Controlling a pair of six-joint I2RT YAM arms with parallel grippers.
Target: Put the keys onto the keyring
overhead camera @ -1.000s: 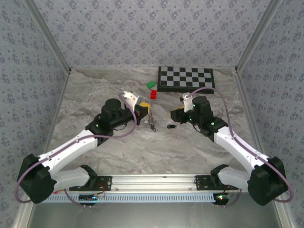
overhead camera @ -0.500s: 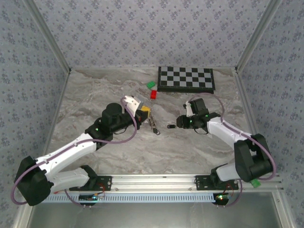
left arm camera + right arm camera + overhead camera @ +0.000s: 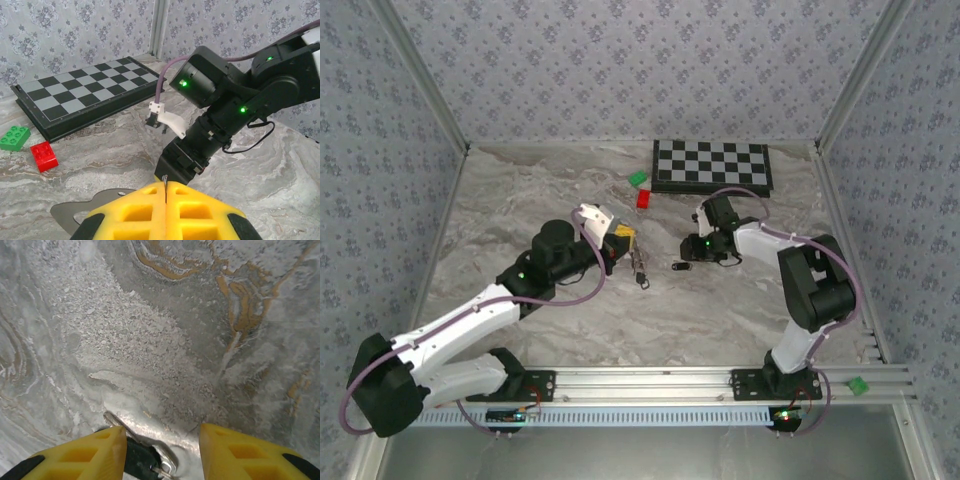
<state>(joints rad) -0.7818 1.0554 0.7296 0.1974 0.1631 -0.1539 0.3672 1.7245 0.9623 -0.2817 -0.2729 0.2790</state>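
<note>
On the marble table [image 3: 500, 210], mid-field, the right gripper [image 3: 161, 435] points down with its jaws apart. It is over a small black fob with a metal clip and ring, lying near one pad. The left gripper [image 3: 165, 202] is pressed closed, pads meeting on a thin wire sliver, likely the keyring [image 3: 165, 184]. In the top view what look like keys [image 3: 640, 272] dangle just below it, too small to be sure.

Handling: the black fob looks tiny, light and rigid, and will probably skate on the slick surface. Pinch the black body; its metal ring shows at one end. The keyring is thin, springy wire and twists easily, so grip it away from the split.
</note>
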